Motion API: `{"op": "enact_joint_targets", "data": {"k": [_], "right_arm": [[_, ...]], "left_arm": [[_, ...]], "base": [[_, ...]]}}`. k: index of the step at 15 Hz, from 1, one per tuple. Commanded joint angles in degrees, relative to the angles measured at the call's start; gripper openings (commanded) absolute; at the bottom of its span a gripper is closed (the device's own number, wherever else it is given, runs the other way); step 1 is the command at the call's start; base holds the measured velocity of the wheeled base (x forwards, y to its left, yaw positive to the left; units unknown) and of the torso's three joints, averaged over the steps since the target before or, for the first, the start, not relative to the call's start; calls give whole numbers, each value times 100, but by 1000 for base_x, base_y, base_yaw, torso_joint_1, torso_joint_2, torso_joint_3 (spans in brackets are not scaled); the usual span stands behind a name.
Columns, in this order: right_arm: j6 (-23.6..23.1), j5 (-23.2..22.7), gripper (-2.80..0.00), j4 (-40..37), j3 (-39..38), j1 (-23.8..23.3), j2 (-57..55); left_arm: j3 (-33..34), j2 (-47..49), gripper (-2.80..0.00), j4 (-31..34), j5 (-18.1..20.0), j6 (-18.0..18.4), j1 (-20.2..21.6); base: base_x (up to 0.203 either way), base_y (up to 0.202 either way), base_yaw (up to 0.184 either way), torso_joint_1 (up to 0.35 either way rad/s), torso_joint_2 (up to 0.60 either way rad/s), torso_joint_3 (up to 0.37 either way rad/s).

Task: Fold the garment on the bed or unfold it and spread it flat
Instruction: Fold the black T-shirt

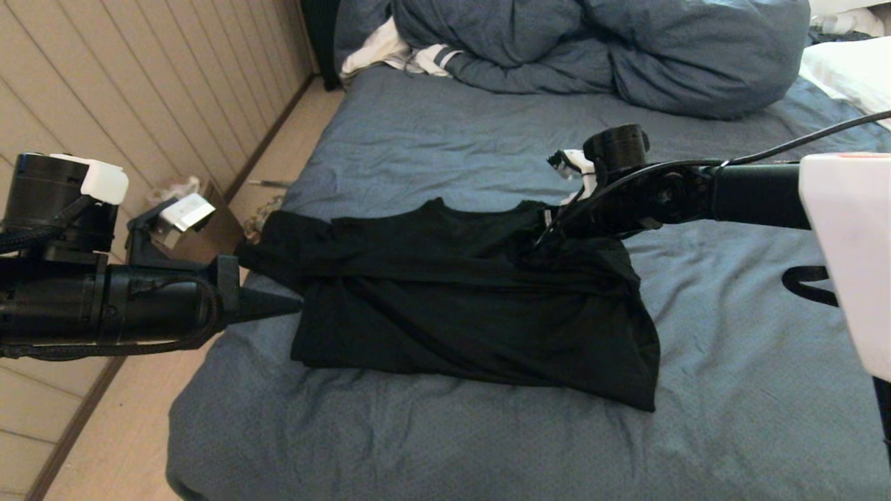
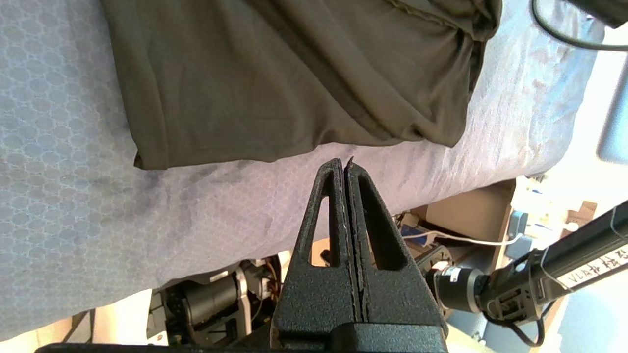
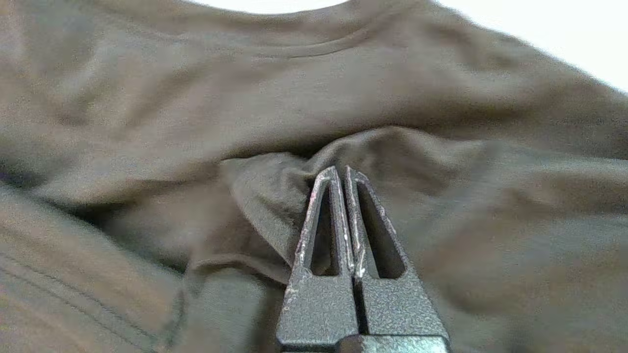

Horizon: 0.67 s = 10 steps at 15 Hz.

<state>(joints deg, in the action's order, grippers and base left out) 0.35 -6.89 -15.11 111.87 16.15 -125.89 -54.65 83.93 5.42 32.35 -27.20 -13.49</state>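
Right gripper [image 3: 342, 169] has its two fingers pressed together with a raised fold of the garment [image 1: 473, 299] bunched at their tips; whether cloth is actually pinched between them cannot be told. It sits over the shirt's upper right part, near the collar. Left gripper [image 2: 343, 164] is likewise closed tight, its fingers touching along their whole length, holding nothing; it hovers just beside the shirt's left edge, over the bare sheet at the side of the bed [image 1: 418, 445]. One black T-shirt lies on the bed, roughly folded, plain side showing, with a rumpled sleeve at its right and another reaching toward the bed's left edge. Farther back there is one bulky blue duvet [image 1: 592, 49], one white cloth with striped cuff [image 1: 390, 52] beside it, and one white pillow [image 1: 849, 69] at the far right.
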Motion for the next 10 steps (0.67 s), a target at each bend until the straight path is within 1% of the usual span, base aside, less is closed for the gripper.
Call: {"op": "enact_joint_targets", "data": {"k": [1, 3, 5, 8, 10], "right_arm": [[8, -14, -280, 63, 1, 124, -102], [17, 2, -280, 270, 1, 286, -120], [25, 131, -280, 554, 1, 404, -228], [45, 286, -280, 868, 29, 442, -435], [206, 330, -280, 992, 31, 442, -336]], "left_arm": [[7, 18, -280, 2, 17, -14, 5], [16, 18, -280, 2, 17, -37, 5], [16, 18, -280, 2, 17, -102, 5], [-3, -17, -280, 2, -3, -102, 5], [-45, -17, -280, -6, -27, -136, 5]], "base": [[0, 0, 0, 0, 0, 0], [0, 0, 0, 0, 0, 0], [0, 0, 0, 0, 0, 0], [0, 0, 0, 0, 0, 0], [0, 0, 0, 0, 0, 0]]}}
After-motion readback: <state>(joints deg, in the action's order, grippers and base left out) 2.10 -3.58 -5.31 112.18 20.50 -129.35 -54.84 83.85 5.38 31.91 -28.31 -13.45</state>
